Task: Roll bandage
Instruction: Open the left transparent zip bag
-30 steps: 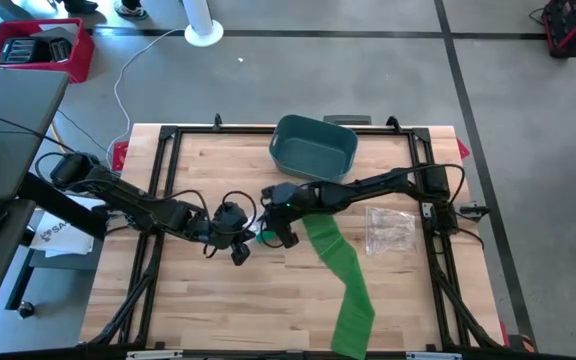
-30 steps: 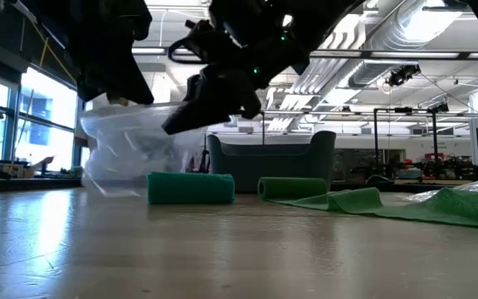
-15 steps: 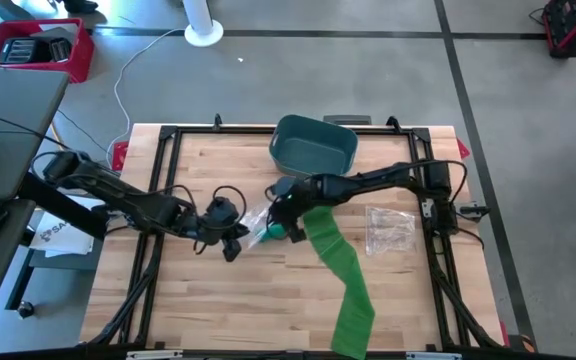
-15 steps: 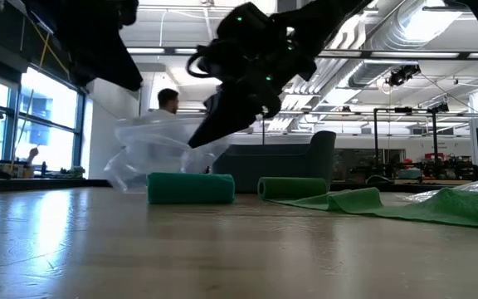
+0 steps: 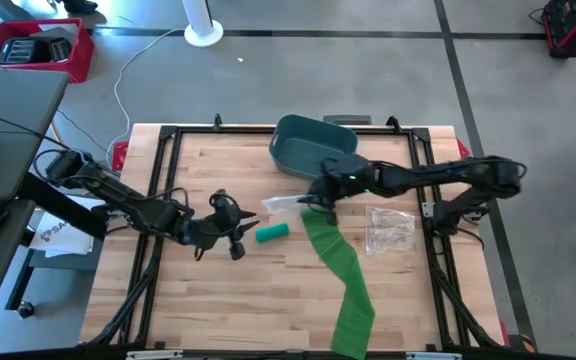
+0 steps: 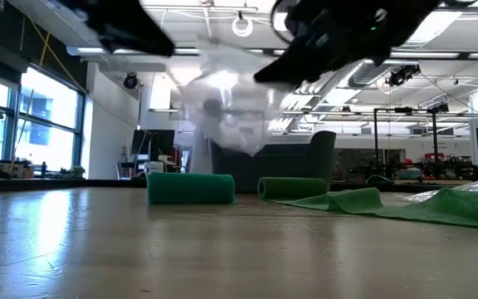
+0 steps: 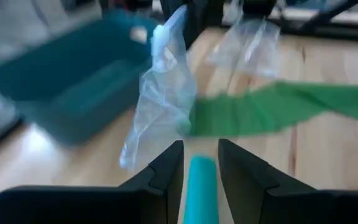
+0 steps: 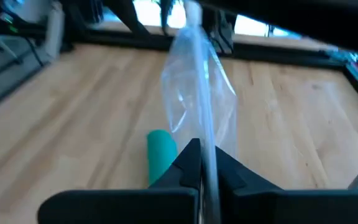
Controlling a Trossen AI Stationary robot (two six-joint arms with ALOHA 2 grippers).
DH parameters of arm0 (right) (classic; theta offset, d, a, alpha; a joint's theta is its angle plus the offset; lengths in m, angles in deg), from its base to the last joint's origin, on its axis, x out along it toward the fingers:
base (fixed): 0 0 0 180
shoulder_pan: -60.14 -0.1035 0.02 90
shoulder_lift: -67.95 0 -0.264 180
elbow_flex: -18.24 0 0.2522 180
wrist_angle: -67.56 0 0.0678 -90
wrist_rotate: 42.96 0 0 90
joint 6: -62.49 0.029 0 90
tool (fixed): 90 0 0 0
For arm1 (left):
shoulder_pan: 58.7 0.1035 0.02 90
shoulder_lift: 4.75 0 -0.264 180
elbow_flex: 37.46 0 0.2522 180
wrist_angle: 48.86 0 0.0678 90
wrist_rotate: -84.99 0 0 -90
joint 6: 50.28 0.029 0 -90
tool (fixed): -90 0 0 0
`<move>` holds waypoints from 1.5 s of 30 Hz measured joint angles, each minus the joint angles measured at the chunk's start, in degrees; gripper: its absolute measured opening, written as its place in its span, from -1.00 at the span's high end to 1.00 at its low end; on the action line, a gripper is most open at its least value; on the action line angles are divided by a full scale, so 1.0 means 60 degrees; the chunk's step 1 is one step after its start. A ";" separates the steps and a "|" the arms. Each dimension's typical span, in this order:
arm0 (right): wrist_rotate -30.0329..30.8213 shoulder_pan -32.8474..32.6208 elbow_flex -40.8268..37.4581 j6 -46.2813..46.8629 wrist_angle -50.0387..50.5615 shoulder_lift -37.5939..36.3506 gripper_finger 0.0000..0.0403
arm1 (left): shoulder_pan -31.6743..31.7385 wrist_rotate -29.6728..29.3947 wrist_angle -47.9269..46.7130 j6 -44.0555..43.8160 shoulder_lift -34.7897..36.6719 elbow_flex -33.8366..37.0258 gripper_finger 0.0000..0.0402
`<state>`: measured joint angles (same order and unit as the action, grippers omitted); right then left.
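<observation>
Right gripper pinching clear plastic bag above table; left gripper parted beside rolled bandage.

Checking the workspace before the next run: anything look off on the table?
One oddity: the right hand holds an empty clear plastic wrapper in the air, while the rolled green bandage lies loose on the table. The unrolled green bandage strip runs off the table's near edge.
</observation>
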<state>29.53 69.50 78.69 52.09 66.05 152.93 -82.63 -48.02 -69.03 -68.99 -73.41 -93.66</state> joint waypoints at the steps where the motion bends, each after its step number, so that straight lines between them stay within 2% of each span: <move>1: 0.0009 -0.0091 -0.0231 0.0052 -0.0084 -0.0319 1.00 | 0.0079 -0.0230 0.0873 0.0519 -0.0198 0.0008 0.54; 4: 0.0139 -0.0395 -0.0831 0.0089 -0.0127 -0.1125 1.00 | 0.0345 -0.0322 0.3908 0.2640 -0.0814 0.0001 0.52; 7: 0.0314 -0.0665 -0.1232 0.0284 -0.0157 -0.1829 1.00 | 0.0459 0.0752 0.6104 0.4770 -0.1377 -0.0006 0.44; 10: 0.0992 -0.0834 -0.1429 0.0556 -0.0106 -0.2326 1.00 | 0.0573 0.1651 0.7391 0.6085 -0.1818 -0.0006 0.32; 14: 0.1377 -0.1029 -0.1491 0.0592 -0.0002 -0.2613 1.00 | 0.0701 0.1482 0.8278 0.7050 -0.2244 -0.0006 0.13; 19: 0.1378 -0.1088 -0.1492 0.0732 0.0003 -0.2606 1.00 | 0.0765 -0.0799 0.8384 0.6954 -0.2264 -0.0006 -0.01; 20: 0.1377 -0.1087 -0.1492 0.0772 0.0009 -0.2603 1.00 | 0.0775 -0.0944 0.8305 0.6959 -0.2239 -0.0006 -0.02; 23: 0.1377 -0.1088 -0.1492 0.0935 0.0019 -0.2599 1.00 | 0.0880 -0.0078 0.8170 0.7120 -0.2174 -0.0006 -0.01; 25: 0.1411 -0.1088 -0.1492 0.0945 0.0020 -0.2599 1.00 | 0.1016 0.0797 0.8100 0.7003 -0.2191 -0.0006 0.02; 27: 0.1533 -0.1088 -0.1492 0.0981 0.0020 -0.2597 1.00 | 0.1167 0.1208 0.8069 0.6696 -0.2191 -0.0006 0.06; 31: 0.1843 -0.1088 -0.1492 0.1167 0.0031 -0.2596 1.00 | 0.1343 0.1254 0.8053 0.6559 -0.2184 -0.0006 0.26; 41: 0.1836 -0.1088 -0.1492 0.1196 0.0038 -0.2592 1.00 | 0.1727 0.1472 0.8015 0.6153 -0.2184 -0.0006 0.94; 45: 0.1836 -0.1088 -0.1492 0.1189 0.0076 -0.2592 1.00 | 0.1893 0.1651 0.7853 0.5954 -0.2184 -0.0006 0.97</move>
<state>40.54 62.97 69.74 59.22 66.50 137.38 -71.27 -38.11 -21.92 -33.26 -86.51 -93.70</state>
